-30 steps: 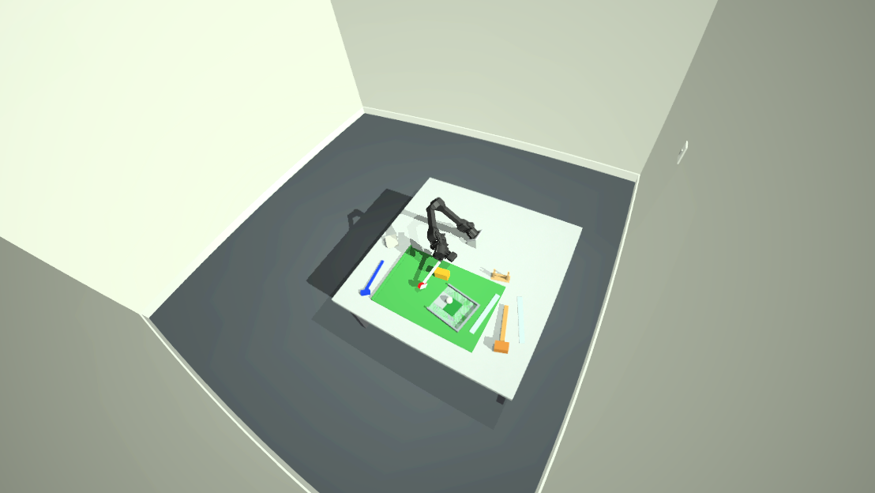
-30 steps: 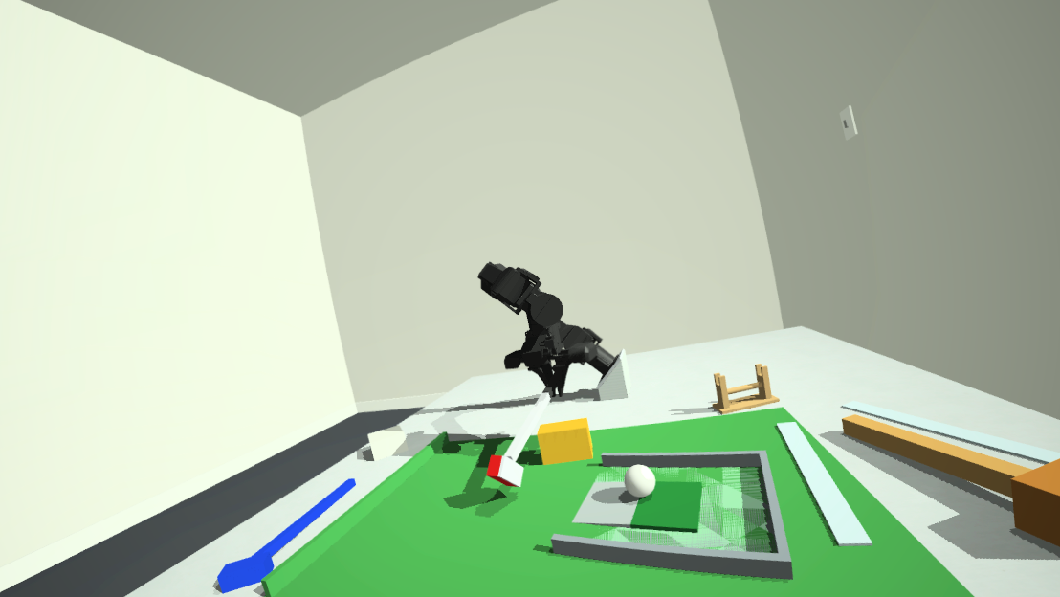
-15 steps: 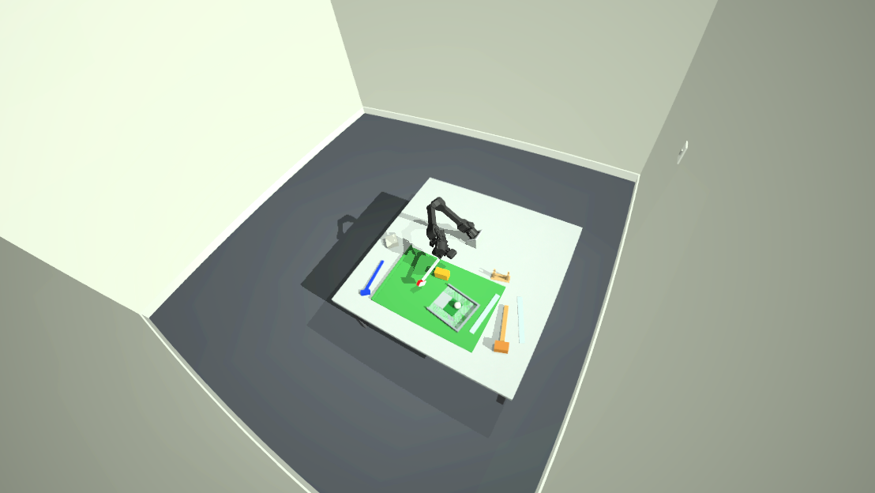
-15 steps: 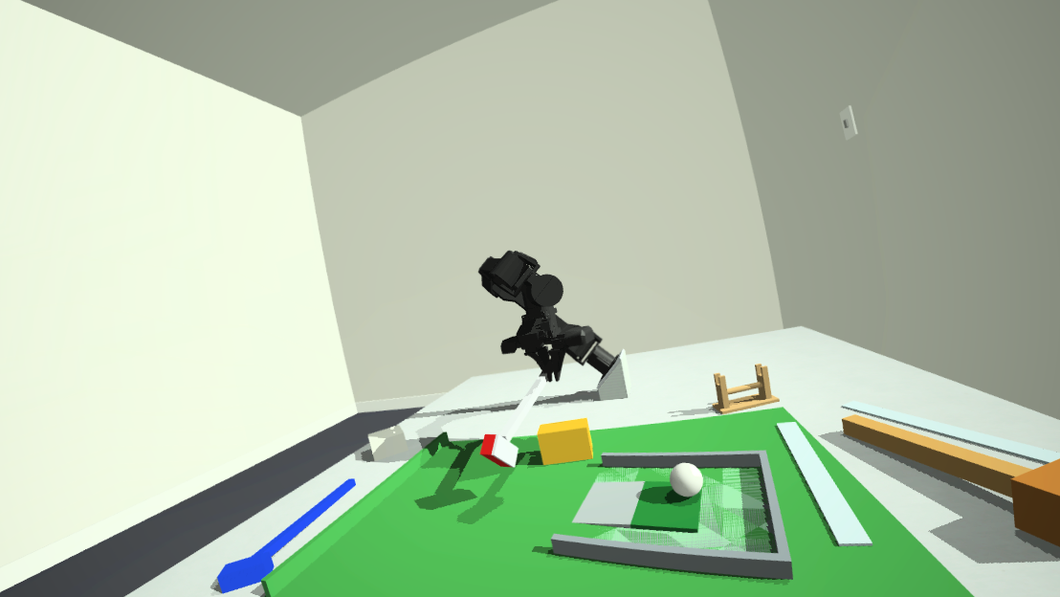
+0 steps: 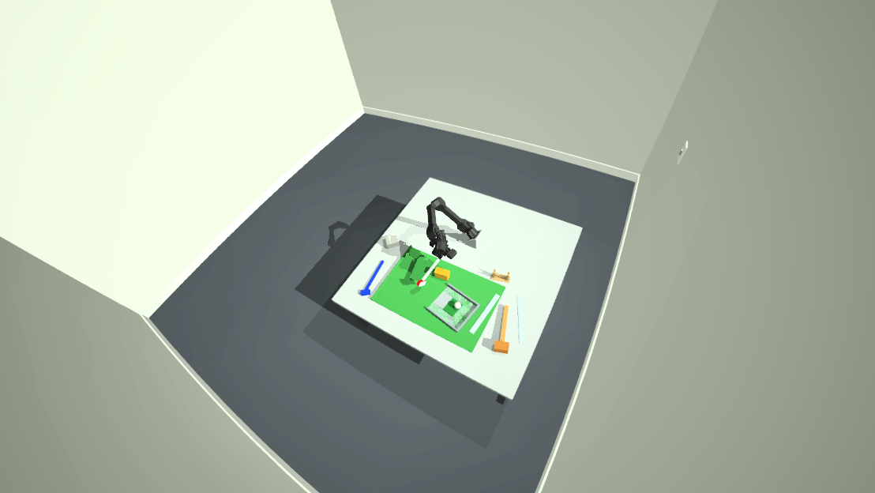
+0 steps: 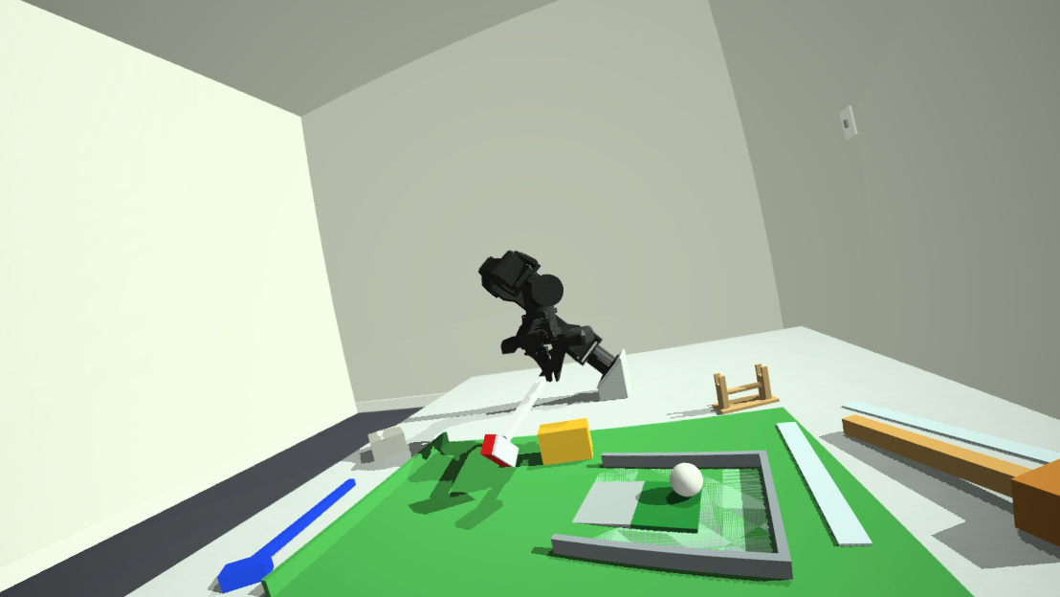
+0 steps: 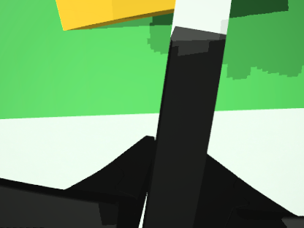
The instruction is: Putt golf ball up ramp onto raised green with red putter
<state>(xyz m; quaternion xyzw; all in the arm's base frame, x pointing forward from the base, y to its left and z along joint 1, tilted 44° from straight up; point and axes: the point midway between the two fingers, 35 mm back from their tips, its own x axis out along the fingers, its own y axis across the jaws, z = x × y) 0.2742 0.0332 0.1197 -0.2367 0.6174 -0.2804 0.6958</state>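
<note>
Gripper (image 6: pixel 550 374) clamped on the top of the red putter (image 6: pixel 518 418), jaws pinching its shaft; in the wrist view the dark grip section of the shaft runs straight up between the fingers. Shaft slanting down and to the left in the exterior view, with the red-and-white head lifted a little above the green mat (image 6: pixel 474 548), just beside the yellow block (image 6: pixel 564 440). Shadow of arm and putter falling on the mat under the head.

Golf ball (image 6: pixel 686 479) resting on the raised green (image 6: pixel 667 507), inside the grey walled frame (image 6: pixel 771 511), next to the grey ramp (image 6: pixel 609 501). In the top view also seen as a white dot (image 5: pixel 457 304) in the middle of the frame, well apart from the putter head.

Around the mat on the table (image 5: pixel 538 245): blue putter (image 6: pixel 285 537) on the left side, orange putter (image 6: pixel 941 455) on the right side, pale strip (image 6: pixel 822 481) along the mat edge, small wooden stand (image 6: pixel 743 389) behind, small white block (image 6: pixel 386 443) near the far-left corner.
</note>
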